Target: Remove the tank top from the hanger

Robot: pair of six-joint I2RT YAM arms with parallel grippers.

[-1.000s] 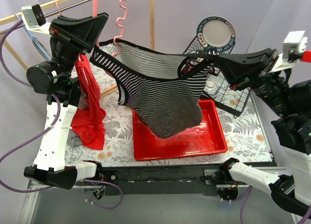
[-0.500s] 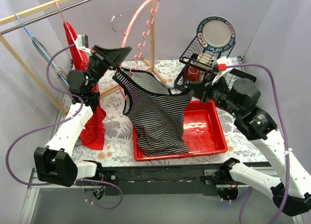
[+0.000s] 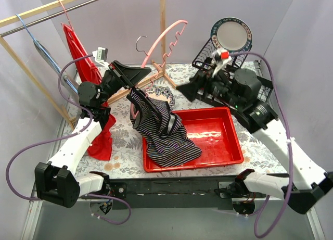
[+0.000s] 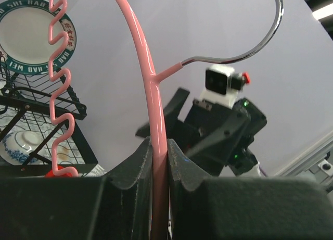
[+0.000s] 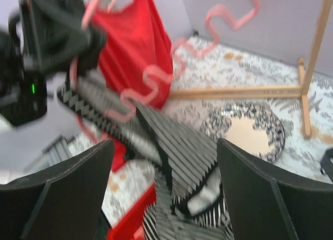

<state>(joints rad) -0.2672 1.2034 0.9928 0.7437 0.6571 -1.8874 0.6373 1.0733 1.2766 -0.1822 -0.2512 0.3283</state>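
Observation:
My left gripper point(image 3: 141, 73) is shut on the pink hanger point(image 3: 165, 38), whose stem runs up between the jaws point(image 4: 157, 146) to a metal hook. The black-and-white striped tank top point(image 3: 162, 135) droops from just below that gripper into the red tray point(image 3: 237, 141), lying bunched at its left end. In the right wrist view a strap of the tank top point(image 5: 179, 146) still lies near the hanger's wavy arm point(image 5: 151, 78); whether it hangs on it I cannot tell. My right gripper point(image 3: 183, 89) hovers open above the tray's far edge, with nothing between its jaws point(image 5: 164, 146).
A red garment point(image 3: 86, 68) hangs from the rail at the left, beside a blue hanger point(image 3: 39, 45). A wire dish rack point(image 3: 208, 63) with a plate point(image 3: 231, 36) stands at the back right. A patterned plate point(image 3: 162, 96) lies behind the tray, near the wooden post point(image 3: 163, 21).
My right gripper has opened and let go of the tank top, which has slumped down into the tray. My left arm has lowered the hanger and tilted it to the right.

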